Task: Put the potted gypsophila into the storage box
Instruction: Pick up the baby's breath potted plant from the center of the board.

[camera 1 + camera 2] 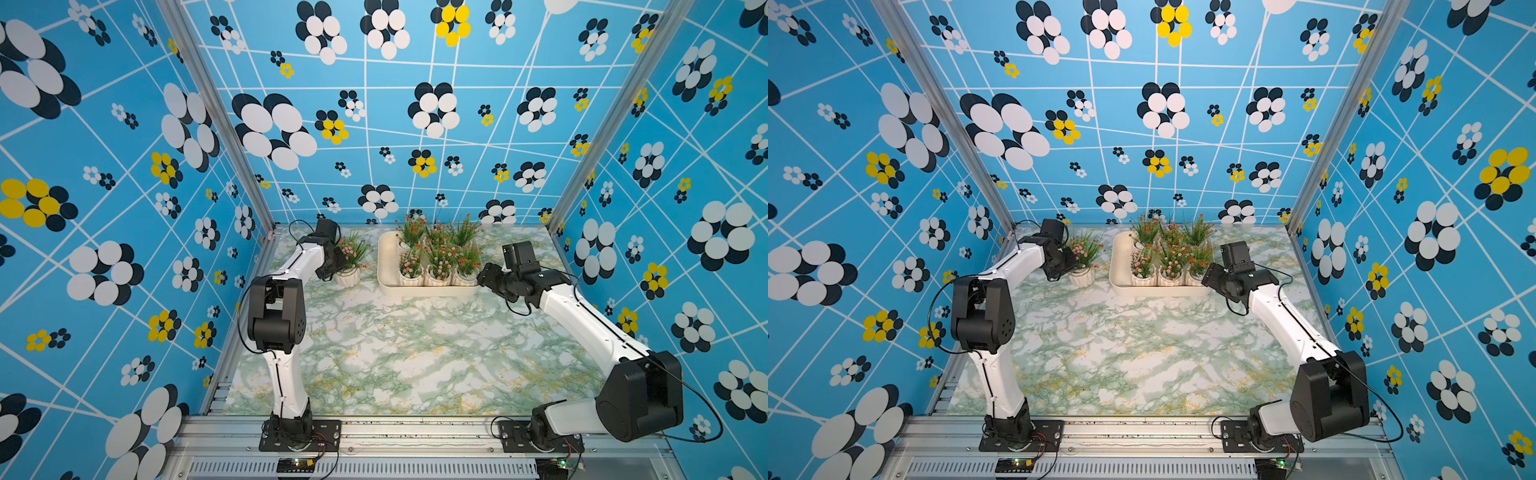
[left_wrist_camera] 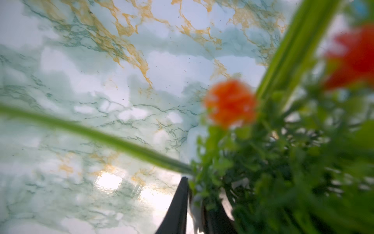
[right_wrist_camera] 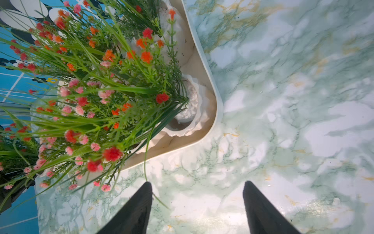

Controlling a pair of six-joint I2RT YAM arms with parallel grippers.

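The potted gypsophila (image 1: 350,266) is seen upright on the marbled table (image 1: 415,353), just beside the storage box (image 1: 386,266) at its nine o'clock, outside it. The left gripper (image 1: 337,269) is closing on it near the pot's rim. At the box's four o'clock corner the right gripper (image 3: 197,184) is held open and empty.

Walls (image 1: 374,124) bright blue with white lines and black, white and yellow dot flowers; table (image 1: 395,353) white-green marble with yellow veins. Box (image 1: 384,266) cream, lone pot (image 1: 348,277) ribbed white with green blades and pink, orange blooms. Boxed plants (image 1: 440,253) green with pink, red, orange.
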